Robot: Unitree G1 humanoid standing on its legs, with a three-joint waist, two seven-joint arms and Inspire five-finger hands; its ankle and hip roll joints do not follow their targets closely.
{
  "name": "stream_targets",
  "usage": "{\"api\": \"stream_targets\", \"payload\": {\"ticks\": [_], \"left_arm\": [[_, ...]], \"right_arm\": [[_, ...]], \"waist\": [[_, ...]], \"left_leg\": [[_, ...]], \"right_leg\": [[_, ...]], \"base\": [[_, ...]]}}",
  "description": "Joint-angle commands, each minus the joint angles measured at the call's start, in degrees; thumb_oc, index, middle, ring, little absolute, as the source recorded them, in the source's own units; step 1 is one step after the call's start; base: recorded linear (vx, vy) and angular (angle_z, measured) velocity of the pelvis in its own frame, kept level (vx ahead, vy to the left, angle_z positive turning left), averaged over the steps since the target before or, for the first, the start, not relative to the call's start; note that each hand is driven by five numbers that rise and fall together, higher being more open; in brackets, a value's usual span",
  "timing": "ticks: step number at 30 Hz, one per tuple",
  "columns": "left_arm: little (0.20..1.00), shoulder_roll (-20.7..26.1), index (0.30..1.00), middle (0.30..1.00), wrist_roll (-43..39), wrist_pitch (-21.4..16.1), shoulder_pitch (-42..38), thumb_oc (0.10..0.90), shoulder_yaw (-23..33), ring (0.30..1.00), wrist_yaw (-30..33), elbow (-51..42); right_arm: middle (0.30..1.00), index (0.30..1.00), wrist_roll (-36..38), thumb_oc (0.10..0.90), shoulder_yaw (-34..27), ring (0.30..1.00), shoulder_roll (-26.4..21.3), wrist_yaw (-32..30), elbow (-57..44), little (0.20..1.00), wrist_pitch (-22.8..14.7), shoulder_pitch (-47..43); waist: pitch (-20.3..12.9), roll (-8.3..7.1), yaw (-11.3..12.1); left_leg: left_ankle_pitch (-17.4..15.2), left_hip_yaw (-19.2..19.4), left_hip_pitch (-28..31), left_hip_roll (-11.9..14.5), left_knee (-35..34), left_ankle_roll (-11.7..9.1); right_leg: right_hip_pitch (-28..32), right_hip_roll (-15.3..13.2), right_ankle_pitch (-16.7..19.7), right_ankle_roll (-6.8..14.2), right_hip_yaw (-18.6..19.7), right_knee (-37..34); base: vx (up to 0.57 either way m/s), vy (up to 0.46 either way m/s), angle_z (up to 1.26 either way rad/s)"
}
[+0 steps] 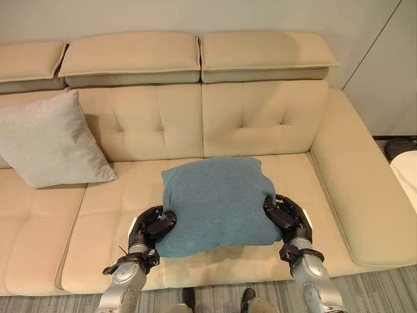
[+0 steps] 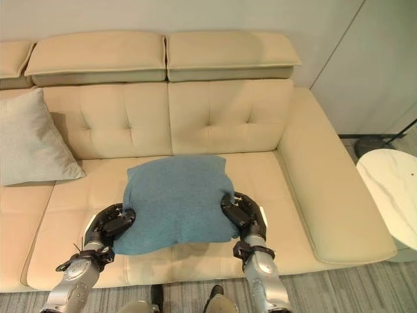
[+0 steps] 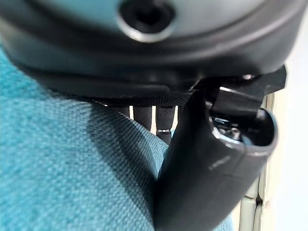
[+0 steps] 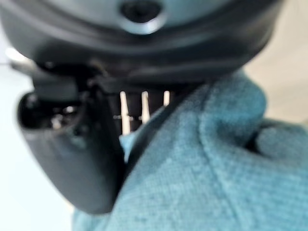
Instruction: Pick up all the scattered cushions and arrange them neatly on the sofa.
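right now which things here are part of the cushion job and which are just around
Part of the job:
- blue cushion, held between left hand and right hand
- sofa

Just around:
- grey cushion, leaning on the backrest
- white round table

The left hand (image 3: 144, 53) sits right against the teal cushion (image 3: 62, 178). Its thumb (image 3: 207, 163) lies over the cloth, and its fingers (image 3: 144, 115) reach past the cushion's edge. A strip of beige sofa (image 3: 252, 202) shows beside the thumb.
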Motion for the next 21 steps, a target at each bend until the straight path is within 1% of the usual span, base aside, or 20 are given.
{"api": "stream_targets", "payload": {"ticks": [1, 2, 3, 4, 6, 7, 8, 9, 10, 11, 12, 13, 14, 16, 17, 18, 19, 20, 21], "left_arm": [[0.3, -3.16, 0.3, 0.3, 2.35, -7.5, -5.44, 0.4, -3.58, 0.3, -4.95, -11.4], [0.3, -3.44, 0.3, 0.3, 2.21, -7.88, -5.58, 0.4, -3.75, 0.3, -4.82, -11.53], [0.3, -3.55, 0.3, 0.3, 2.04, -7.99, -5.62, 0.4, -3.81, 0.3, -4.9, -11.38], [0.3, -3.55, 0.3, 0.3, 2.03, -8.0, -5.62, 0.4, -3.81, 0.3, -4.9, -11.37], [0.3, -3.43, 0.3, 0.3, 2.02, -7.94, -5.43, 0.4, -3.71, 0.3, -5.3, -11.33], [0.3, -3.75, 0.3, 0.3, 1.86, -7.91, -4.98, 0.4, -3.74, 0.3, -5.21, -11.35], [0.3, -4.24, 0.3, 0.3, 0.9, -7.56, -4.75, 0.4, -3.99, 0.3, -5.53, -11.38], [0.3, -4.57, 0.3, 0.3, 0.96, -7.5, -4.63, 0.4, -4.32, 0.3, -5.68, -11.2], [0.3, -4.73, 0.3, 0.3, 0.97, -7.41, -4.84, 0.4, -4.49, 0.3, -5.68, -11.11], [0.3, -4.86, 0.3, 0.3, 0.87, -7.27, -5.11, 0.4, -4.66, 0.3, -5.73, -11.15], [0.3, -4.88, 0.3, 0.3, 1.02, -7.19, -5.3, 0.4, -4.91, 0.3, -5.75, -11.17], [0.3, -5.15, 0.3, 0.3, 0.92, -7.19, -5.42, 0.4, -5.13, 0.3, -5.97, -11.09], [0.3, -5.22, 0.3, 0.3, 0.83, -7.2, -5.54, 0.4, -5.24, 0.3, -5.95, -11.25], [0.3, -5.35, 0.3, 0.3, 0.96, -7.07, -5.8, 0.4, -5.33, 0.3, -5.84, -11.22], [0.3, -5.37, 0.3, 0.3, 1.16, -6.81, -6.11, 0.4, -5.46, 0.3, -5.7, -10.85], [0.3, -5.37, 0.3, 0.3, 1.16, -6.81, -6.11, 0.4, -5.47, 0.3, -5.7, -10.85], [0.3, -5.32, 0.3, 0.3, 1.35, -6.87, -6.34, 0.4, -5.38, 0.3, -5.38, -10.66], [0.3, -5.31, 0.3, 0.3, 1.35, -6.87, -6.33, 0.4, -5.39, 0.3, -5.38, -10.66], [0.3, -5.2, 0.3, 0.3, 1.52, -6.89, -6.09, 0.4, -5.18, 0.3, -5.5, -10.61]], "right_arm": [[0.3, 0.3, 0.16, 0.4, 1.98, 0.3, 1.11, 5.77, -10.78, 0.3, -6.96, -6.63], [0.3, 0.3, -0.11, 0.4, 2.11, 0.3, 0.89, 5.73, -11.05, 0.3, -7.04, -6.7], [0.3, 0.3, -0.48, 0.4, 2.13, 0.3, 0.7, 5.74, -10.9, 0.3, -7.05, -6.62], [0.3, 0.3, -0.48, 0.4, 2.13, 0.3, 0.7, 5.74, -10.89, 0.3, -7.05, -6.62], [0.3, 0.3, -0.62, 0.4, 2.28, 0.3, 0.62, 5.96, -10.98, 0.3, -6.92, -6.36], [0.3, 0.3, -0.61, 0.4, 2.52, 0.3, 0.65, 5.97, -10.68, 0.3, -7.04, -6.09], [0.3, 0.3, -0.35, 0.4, 2.4, 0.3, 0.03, 5.99, -10.83, 0.3, -7.01, -5.28], [0.3, 0.3, -0.15, 0.4, 2.25, 0.3, -0.28, 5.92, -10.92, 0.3, -7.22, -5.01], [0.3, 0.3, 0.13, 0.4, 1.86, 0.3, -0.6, 5.72, -11.06, 0.3, -7.65, -4.92], [0.3, 0.3, 0.46, 0.4, 1.62, 0.3, -1.02, 5.44, -11.25, 0.3, -7.77, -4.95], [0.3, 0.3, 0.52, 0.4, 1.51, 0.3, -1.2, 5.23, -11.33, 0.3, -7.83, -5.09], [0.3, 0.3, 0.75, 0.4, 1.3, 0.3, -1.51, 4.92, -11.26, 0.3, -7.85, -4.96], [0.3, 0.3, 0.86, 0.4, 1.35, 0.3, -1.55, 4.94, -11.28, 0.3, -7.72, -4.94], [0.3, 0.3, 0.8, 0.4, 1.16, 0.3, -1.61, 4.75, -11.21, 0.3, -7.66, -5.04], [0.3, 0.3, 0.7, 0.4, 1.02, 0.3, -1.56, 4.44, -10.92, 0.3, -7.66, -5.3], [0.3, 0.3, 0.7, 0.4, 1.02, 0.3, -1.56, 4.44, -10.92, 0.3, -7.67, -5.3], [0.3, 0.3, 0.65, 0.4, 0.88, 0.3, -1.28, 3.64, -10.25, 0.3, -7.81, -5.67], [0.3, 0.3, 0.65, 0.4, 0.88, 0.3, -1.27, 3.63, -10.23, 0.3, -7.82, -5.67], [0.3, 0.3, 0.67, 0.4, 0.63, 0.3, -1.09, 3.66, -10.01, 0.3, -7.73, -5.83]], "waist": [[-2.78, 0.58, -0.84], [-2.28, 0.62, -1.16], [-2.1, 0.53, -1.22], [-2.07, 0.56, -1.27], [-2.41, 0.15, -1.53], [-2.58, 0.02, -1.56], [-2.76, -0.02, -1.92], [-2.76, -0.03, -2.16], [-2.46, -0.2, -2.24], [-1.93, -0.33, -2.23], [-1.58, -0.45, -2.27], [-1.48, -0.93, -2.31], [-1.34, -1.18, -2.22], [-1.71, -1.6, -2.04], [-2.25, -1.65, -1.83], [-2.25, -1.7, -1.82], [-2.48, -1.3, -1.17], [-2.29, -1.35, -1.1], [-2.85, -0.86, -0.98]], "left_leg": [[-7.48, -2.03, 1.22, -0.75, 0.9, 1.38], [-7.59, -3.03, 1.61, -0.57, 0.83, 0.87], [-7.81, -3.66, 1.78, -0.35, 0.96, 0.44], [-7.84, -3.72, 1.8, -0.32, 0.98, 0.43], [-8.7, -4.45, 2.29, 0.13, 1.49, -0.3], [-8.83, -4.62, 2.24, 0.91, 2.35, -1.19], [-9.11, -4.65, 1.13, 2.79, 5.36, -2.8], [-9.06, -4.61, 0.41, 3.72, 7.22, -3.39], [-7.73, -4.55, -1.35, 4.72, 10.75, -4.16], [-5.82, -4.73, -3.53, 5.44, 14.58, -4.48], [-4.77, -4.84, -4.78, 5.65, 17.16, -4.49], [-3.84, -3.63, -5.78, 6.08, 19.23, -4.09], [-4.22, -3.22, -6.56, 5.75, 19.63, -3.81], [-6.05, -2.82, -7.85, 3.97, 17.21, -3.09], [-5.74, -1.53, -8.88, 2.54, 13.32, -2.44], [-5.66, -1.5, -8.77, 2.46, 13.14, -2.41], [-2.8, 0.39, -10.9, 1.52, 9.84, -2.42], [-2.96, 0.46, -10.62, 1.5, 9.88, -2.43], [-2.68, 1.05, -10.11, 1.44, 7.48, -2.13]], "right_leg": [[-0.98, 0.55, 4.62, 4.43, 4.73, -6.65], [-2.61, 0.87, 5.82, 4.59, 6.34, -7.2], [-2.85, 1.01, 5.6, 4.53, 6.65, -7.48], [-2.79, 1.03, 5.57, 4.52, 6.59, -7.47], [-1.54, 1.0, 5.52, 4.34, 6.0, -9.49], [-1.05, 1.35, 5.48, 3.98, 5.52, -9.65], [0.36, 2.41, 4.89, 2.95, 4.63, -10.94], [1.83, 3.07, 4.38, 2.18, 3.78, -12.08], [3.21, 3.6, 4.11, 1.49, 2.88, -13.11], [4.42, 4.17, 3.79, 0.79, 2.45, -13.98], [5.14, 4.58, 3.59, 0.08, 2.29, -14.39], [6.58, 5.14, 2.88, -0.82, 2.03, -15.23], [6.93, 5.19, 2.66, -0.97, 2.04, -15.4], [7.5, 5.25, 2.3, -0.83, 1.94, -15.81], [8.54, 5.73, 1.97, -0.47, 1.4, -16.56], [8.58, 5.66, 1.96, -0.44, 1.41, -16.58], [9.77, 6.54, 1.22, -0.31, 0.94, -16.77], [10.01, 6.5, 1.09, -0.28, 1.01, -16.74], [9.95, 7.11, 0.59, -0.28, 1.13, -16.5]], "base": [[0.17, -0.166, 0.1], [0.23, -0.238, 0.17], [0.13, -0.154, 0.27], [0.12, -0.145, 0.43], [0.15, -0.193, 0.34], [0.22, -0.359, 0.21], [0.21, -0.395, 0.17], [0.17, -0.391, 0.3], [0.08, -0.283, 0.45], [0.05, -0.239, 0.68], [0.07, -0.227, 0.53], [0.09, -0.178, 0.36], [0.11, -0.138, 0.17], [0.13, -0.042, 0.17], [0.13, -0.009, 0.14], [0.17, 0.025, 0.18], [0.08, 0.024, 0.14], [0.13, 0.065, 0.15], [0.1, 0.078, 0.01]]}}
